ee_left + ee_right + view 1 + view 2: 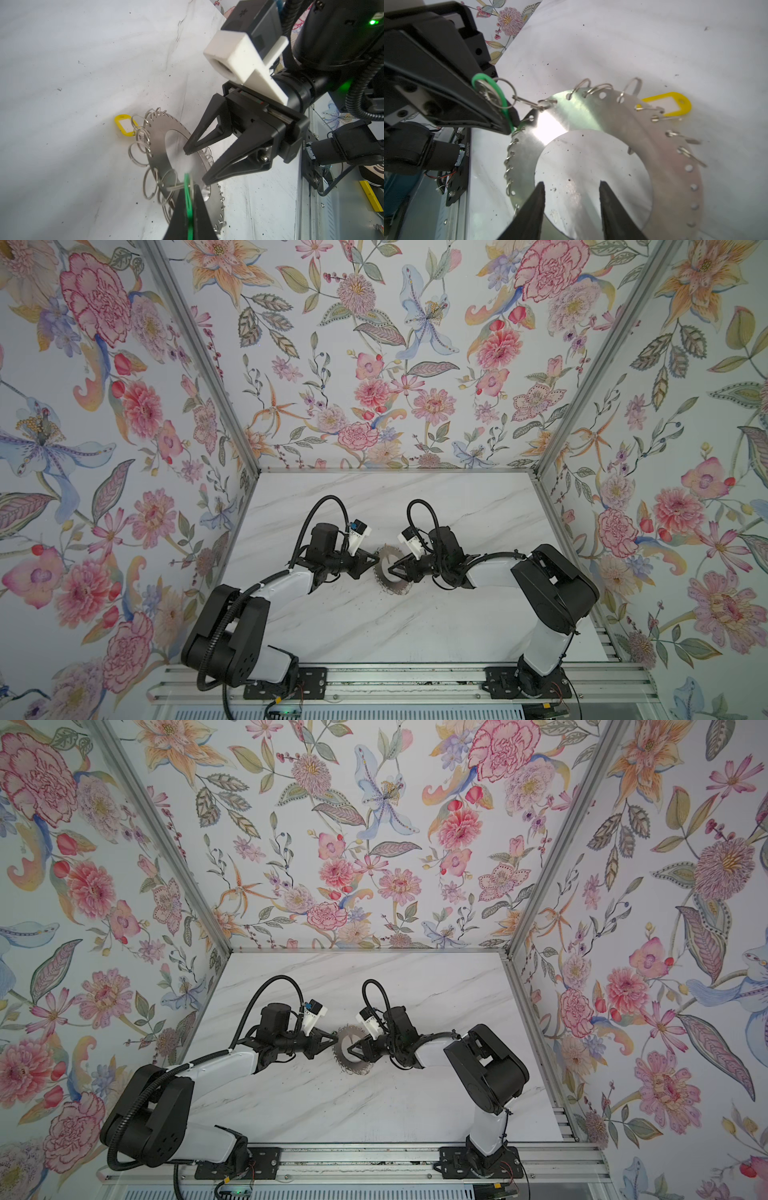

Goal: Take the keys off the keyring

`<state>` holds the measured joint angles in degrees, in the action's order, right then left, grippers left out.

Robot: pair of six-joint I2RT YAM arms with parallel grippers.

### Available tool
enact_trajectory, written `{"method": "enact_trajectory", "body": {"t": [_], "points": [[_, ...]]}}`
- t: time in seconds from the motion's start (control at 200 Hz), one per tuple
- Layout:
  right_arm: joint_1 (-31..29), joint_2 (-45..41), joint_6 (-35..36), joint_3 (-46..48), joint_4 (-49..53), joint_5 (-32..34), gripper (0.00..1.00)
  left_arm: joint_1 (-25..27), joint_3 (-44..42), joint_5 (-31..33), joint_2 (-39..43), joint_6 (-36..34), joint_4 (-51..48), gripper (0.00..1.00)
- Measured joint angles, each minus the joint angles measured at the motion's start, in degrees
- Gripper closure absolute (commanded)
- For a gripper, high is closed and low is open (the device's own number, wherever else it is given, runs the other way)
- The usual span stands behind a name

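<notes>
Left wrist view: left claw [189,188] half-hides green tag [188,207].

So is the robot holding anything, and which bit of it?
Yes: the left gripper pinches the green tag by its flat sides, jaws shut. The right gripper, jaws open over the keyring, holds nothing.

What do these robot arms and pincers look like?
The left arm and right arm have white shells, black joints and ribbed black cables. The left gripper and right gripper each have two black, pointed, triangular fingers and a white camera block.
</notes>
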<state>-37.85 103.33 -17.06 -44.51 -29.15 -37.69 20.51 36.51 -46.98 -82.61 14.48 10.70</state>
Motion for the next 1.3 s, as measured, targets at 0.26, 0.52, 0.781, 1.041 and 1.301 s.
{"method": "enact_trajectory", "body": {"t": [0.26,0.52,0.781,1.041,1.301], "points": [[2.8,2.3,-15.8,3.7,-19.6,-7.3,0.52,0.1,0.7,-2.1,-0.4,1.2,0.0,1.00],[2.8,10.8,-29.4,3.3,-36.2,-11.6,0.50,0.1,2.1,-2.4,0.8,1.7,0.0,1.00],[2.4,15.3,-41.6,3.1,-51.8,-11.6,0.45,0.5,3.2,-3.5,1.0,3.7,1.0,1.00],[1.9,17.4,-46.2,2.5,-56.4,-10.8,0.50,1.0,3.9,-3.8,1.6,5.3,1.9,1.00],[2.9,10.8,-33.0,4.9,-45.4,-9.7,0.60,1.7,3.9,-4.4,1.6,6.0,3.5,1.00]]}}
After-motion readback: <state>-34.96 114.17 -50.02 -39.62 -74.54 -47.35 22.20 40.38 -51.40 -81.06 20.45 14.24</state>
